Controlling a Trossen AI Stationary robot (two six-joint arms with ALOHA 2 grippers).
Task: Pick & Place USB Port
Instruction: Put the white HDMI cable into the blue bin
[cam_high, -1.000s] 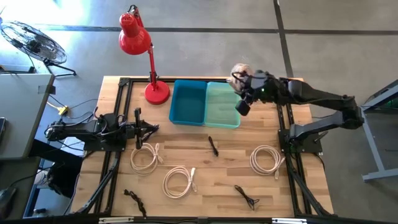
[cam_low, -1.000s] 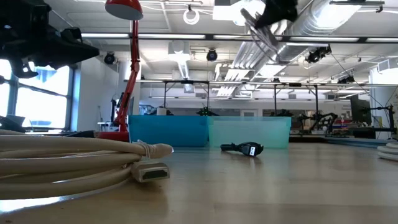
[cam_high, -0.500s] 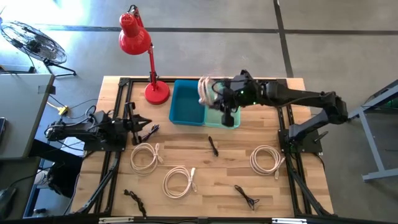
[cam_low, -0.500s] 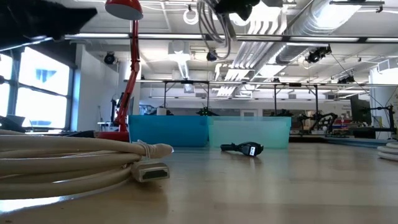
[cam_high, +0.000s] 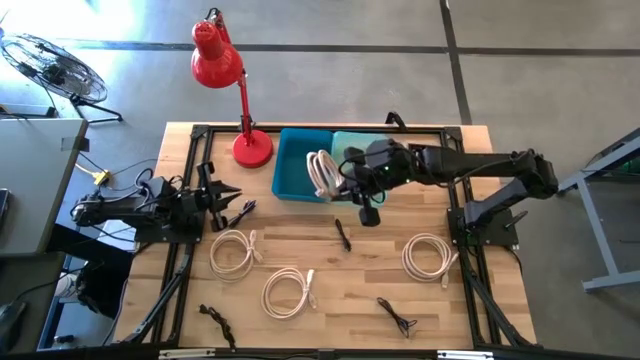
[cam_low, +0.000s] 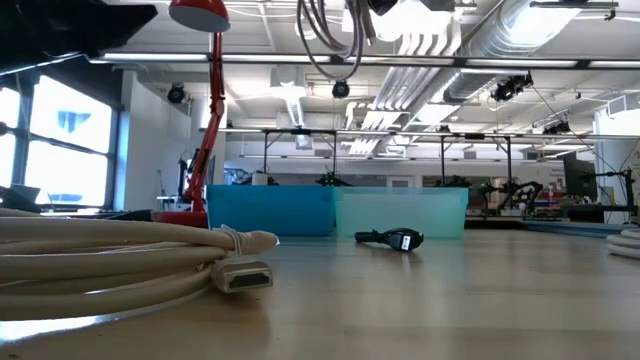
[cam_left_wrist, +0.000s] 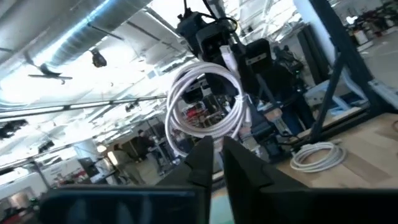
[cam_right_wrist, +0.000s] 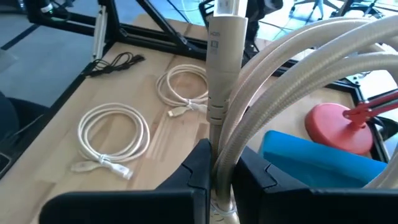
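**Coiled cable hangs over the blue bin, one drop from done**

My right gripper (cam_high: 345, 178) hangs above the bins at the back of the counter (cam_high: 360, 290), its fingers (cam_right_wrist: 198, 163) clenched on a white coiled cable (cam_high: 322, 173). The coil dangles beneath and just to the left of my fingertips, over the right-hand part of the darker blue bin (cam_high: 303, 165), next to the wall it shares with the lighter teal bin (cam_high: 352, 145). Its loop hangs on edge, long axis running down toward the bin floor, so the coming move, as I judge it, turns on a straight lowering or a release where I am; a drift to my right would put it in the wrong compartment. My right arm is plainly the nearer one. My left gripper (cam_high: 222, 195) waits at the left side of the counter, well apart from the bins, and its fingers (cam_left_wrist: 202, 160) are nearly closed.

The high view gives the plan: coil over blue, three more coils and a few dark cables lying loose on the counter, the red lamp (cam_high: 225, 75) behind. It cannot show height. The low view shows the coil's strands hanging well clear above the bin rims. My right wrist view shows the cable's connector (cam_right_wrist: 226, 50) pinched upright between my fingers; my left wrist view frames the whole loop hanging free in the air.
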